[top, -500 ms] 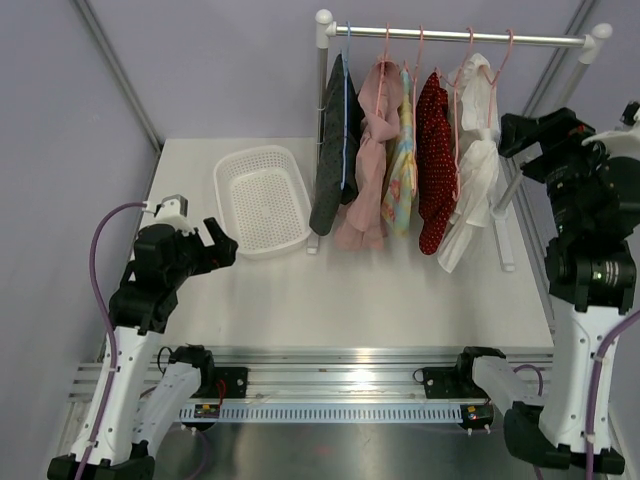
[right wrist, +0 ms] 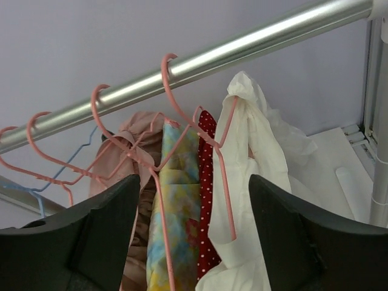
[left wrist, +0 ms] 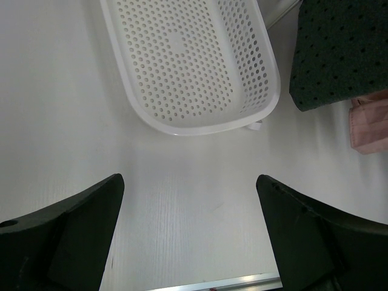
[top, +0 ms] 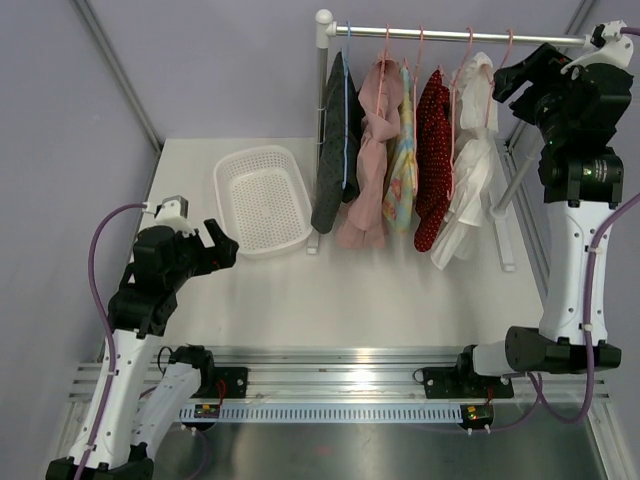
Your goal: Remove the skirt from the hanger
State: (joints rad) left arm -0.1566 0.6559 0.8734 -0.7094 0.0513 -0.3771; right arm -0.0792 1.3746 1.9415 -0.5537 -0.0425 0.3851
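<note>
White table lies under your left gripper, its fingers spread wide and holding nothing, just short of the basket; five garments hang from the rail, and you cannot tell which is the skirt; your right gripper, fingers apart and empty, faces the white garment on its pink hanger.

white basket, dark dotted garment, red polka-dot garment, pink hangers.
</note>
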